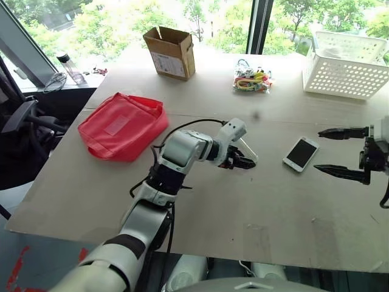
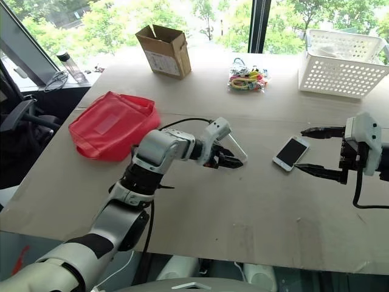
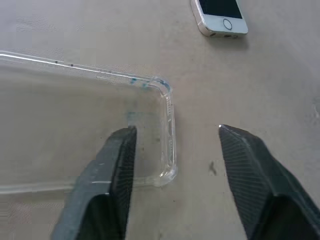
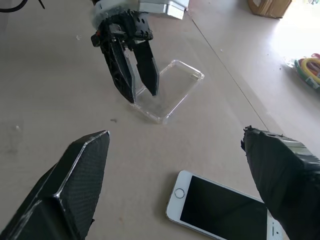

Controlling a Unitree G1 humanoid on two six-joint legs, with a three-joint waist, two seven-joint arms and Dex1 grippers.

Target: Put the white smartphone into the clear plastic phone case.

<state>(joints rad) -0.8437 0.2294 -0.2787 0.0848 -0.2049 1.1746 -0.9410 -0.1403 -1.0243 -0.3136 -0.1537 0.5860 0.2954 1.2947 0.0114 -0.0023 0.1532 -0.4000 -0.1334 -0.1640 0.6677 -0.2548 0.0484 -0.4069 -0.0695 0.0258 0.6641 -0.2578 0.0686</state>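
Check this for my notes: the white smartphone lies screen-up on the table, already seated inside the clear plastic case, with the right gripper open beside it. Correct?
Not seated. The white smartphone lies screen-up on the bare table, apart from the clear plastic case, which sits empty at the left gripper; the right wrist view shows it. The right gripper is open beside the phone.

Bare counter (image 1: 243,207) lies between the clear plastic phone case (image 4: 167,90) and the white smartphone (image 1: 301,153). The left gripper (image 4: 134,75) crowds the case's near end; the right gripper (image 1: 343,153) flanks the phone.
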